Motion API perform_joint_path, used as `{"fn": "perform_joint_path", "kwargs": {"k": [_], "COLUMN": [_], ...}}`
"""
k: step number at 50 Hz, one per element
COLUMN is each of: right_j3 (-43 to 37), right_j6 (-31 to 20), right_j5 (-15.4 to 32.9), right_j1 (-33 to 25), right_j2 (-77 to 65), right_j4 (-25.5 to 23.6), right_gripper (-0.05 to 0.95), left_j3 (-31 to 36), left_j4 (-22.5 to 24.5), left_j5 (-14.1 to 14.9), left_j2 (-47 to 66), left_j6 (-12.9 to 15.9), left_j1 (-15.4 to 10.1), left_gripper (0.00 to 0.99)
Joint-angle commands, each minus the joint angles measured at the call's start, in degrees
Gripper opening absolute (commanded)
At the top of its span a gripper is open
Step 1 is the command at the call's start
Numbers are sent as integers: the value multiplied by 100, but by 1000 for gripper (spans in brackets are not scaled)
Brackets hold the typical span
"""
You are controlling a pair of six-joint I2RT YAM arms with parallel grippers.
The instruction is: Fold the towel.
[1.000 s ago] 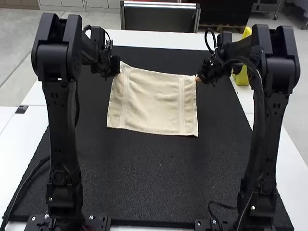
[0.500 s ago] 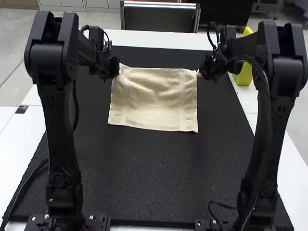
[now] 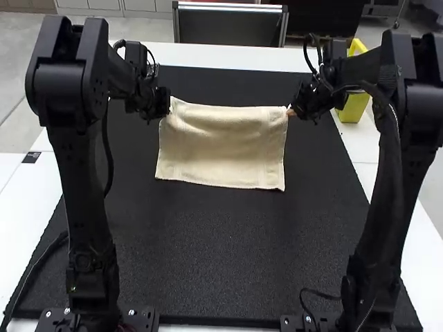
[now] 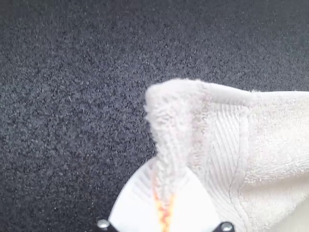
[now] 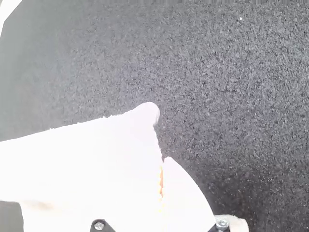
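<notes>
Drawn nearer, the towel has its far corners pinched tight by left hand and right hand; uneven tension could free one.

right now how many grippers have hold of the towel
2. The left gripper pinches the towel at its far left corner, and the right gripper pinches it at the far right corner, as seen in the high view.

I have room to pass over the near mat between the left arm and right arm. The towel spans the way beyond.
</notes>
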Motion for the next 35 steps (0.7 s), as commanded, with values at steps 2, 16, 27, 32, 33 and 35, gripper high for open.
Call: {"fn": "perform_joint_path", "kwargs": {"k": [2, 16, 27, 32, 33, 35], "right_j3": [27, -193, -509, -606, -615, -641], "right_j6": [86, 51, 59, 59, 59, 59], "right_j5": [-37, -37, -28, -19, -19, -19], "right_j1": [-47, -29, -56, -64, -64, -64], "right_j2": [-244, -367, -639, -701, -710, -727], "right_j4": [30, 30, 39, 39, 39, 39], "right_gripper": [-25, -25, -25, -25, -25, -25], "left_j3": [-110, -241, -250, -285, -294, -329], "left_j4": [79, 88, 8, -53, -53, -53], "left_j5": [3, 3, 3, 3, 3, 3], "left_j2": [-341, -456, -544, -596, -605, -631], "left_j6": [84, 84, 93, 119, 119, 119], "left_j1": [90, 82, 90, 90, 90, 82], "left_gripper": [25, 23, 25, 25, 25, 23]}}
